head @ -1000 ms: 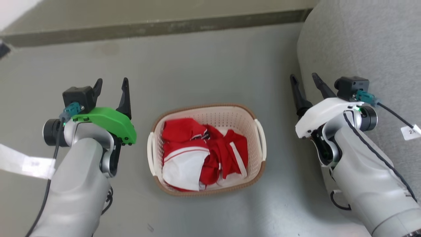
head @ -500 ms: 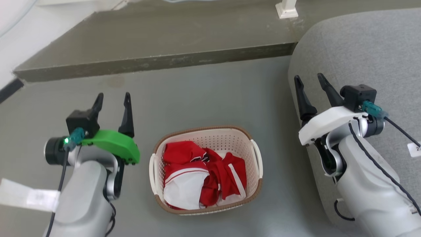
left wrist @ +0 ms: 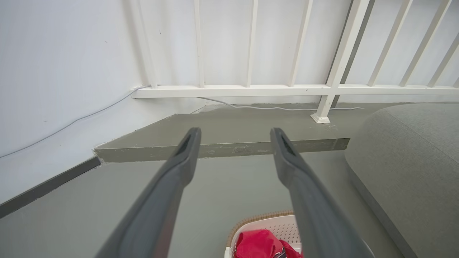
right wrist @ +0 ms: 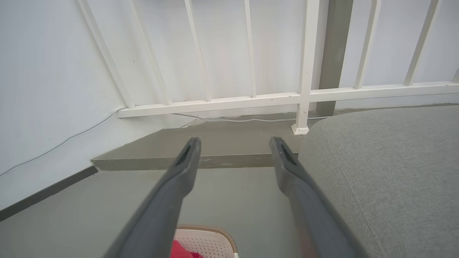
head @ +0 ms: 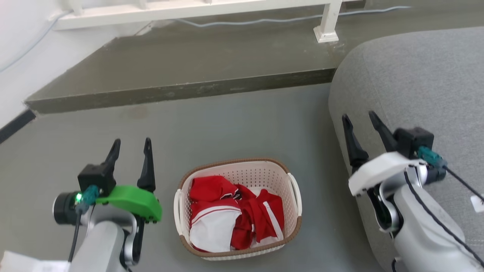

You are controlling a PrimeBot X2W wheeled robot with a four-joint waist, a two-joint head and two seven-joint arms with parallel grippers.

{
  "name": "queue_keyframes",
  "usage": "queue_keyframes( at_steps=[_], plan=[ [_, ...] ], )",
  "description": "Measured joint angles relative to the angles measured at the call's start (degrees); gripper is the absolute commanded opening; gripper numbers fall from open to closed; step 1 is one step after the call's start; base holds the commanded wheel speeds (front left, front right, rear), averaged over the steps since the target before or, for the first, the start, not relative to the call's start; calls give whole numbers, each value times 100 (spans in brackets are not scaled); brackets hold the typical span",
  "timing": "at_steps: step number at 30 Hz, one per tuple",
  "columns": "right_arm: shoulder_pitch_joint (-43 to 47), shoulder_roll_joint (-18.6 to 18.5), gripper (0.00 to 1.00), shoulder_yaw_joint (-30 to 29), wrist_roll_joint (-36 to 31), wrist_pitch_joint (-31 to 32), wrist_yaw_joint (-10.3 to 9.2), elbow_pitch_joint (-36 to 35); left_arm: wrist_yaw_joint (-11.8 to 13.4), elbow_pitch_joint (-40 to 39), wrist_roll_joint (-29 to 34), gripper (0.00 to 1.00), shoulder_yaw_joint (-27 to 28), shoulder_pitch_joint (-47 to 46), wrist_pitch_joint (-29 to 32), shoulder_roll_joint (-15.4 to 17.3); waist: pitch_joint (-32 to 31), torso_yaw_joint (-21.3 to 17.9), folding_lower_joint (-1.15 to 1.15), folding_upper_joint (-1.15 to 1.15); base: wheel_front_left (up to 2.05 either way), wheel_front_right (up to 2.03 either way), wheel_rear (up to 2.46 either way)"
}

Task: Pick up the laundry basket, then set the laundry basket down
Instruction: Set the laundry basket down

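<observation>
The laundry basket (head: 242, 174), cream-white and perforated with a brown rim and white side handles, stands on the grey floor at the lower middle of the head view, holding red-and-white clothes (head: 234, 211). My left gripper (head: 131, 144) hangs open to its left, well above the floor, fingers apart with nothing between them. To the basket's right my right gripper (head: 360, 118) is open too, raised in front of the grey sofa. The left wrist view catches the basket's far rim (left wrist: 263, 216) at its bottom edge, below the left gripper (left wrist: 235, 132). In the right wrist view the basket rim (right wrist: 211, 229) lies under the right gripper (right wrist: 235, 141).
A grey sofa (head: 419, 83) fills the right side, close to the right arm. Beyond the basket a raised concrete step (head: 181, 90) crosses the floor, with a white railing (head: 211, 7) and post foot (head: 326, 36) on it. A white wall (head: 19, 45) bounds the left.
The head camera has tilted up, so the basket and both arms sit lower in the picture and the step and railing have come into sight. Both grippers stay open; the basket stays on the floor.
</observation>
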Motion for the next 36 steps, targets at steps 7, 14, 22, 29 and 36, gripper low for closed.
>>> queue_keyframes(
  at_steps=[7, 14, 22, 29, 36],
  plan=[
    [431, -19, 100, -34, -19, 0, -91, -149, 45, -280, 142, 100, 118, 517, 0, 32, -155, -30, 0, 0, 0, 0, 0],
    [788, -30, 100, -131, -20, 0, -147, -276, 53, -506, 303, 100, 168, 923, 0, 33, -213, -36, 0, 0, 0, 0, 0],
    [1017, -47, 100, -140, -96, 0, -190, -457, 89, -758, 492, 100, 270, 1232, 0, 32, -235, -26, 0, 0, 0, 0, 0],
    [1131, -59, 100, -155, -111, 0, -218, -605, 92, -873, 633, 100, 367, 1438, 0, 18, -230, -1, 0, 0, 0, 0, 0],
    [1255, -59, 100, -156, -198, 0, -241, -711, 92, -1009, 787, 100, 472, 1543, 0, -77, -236, 19, 0, 0, 0, 0, 0]
  ],
)
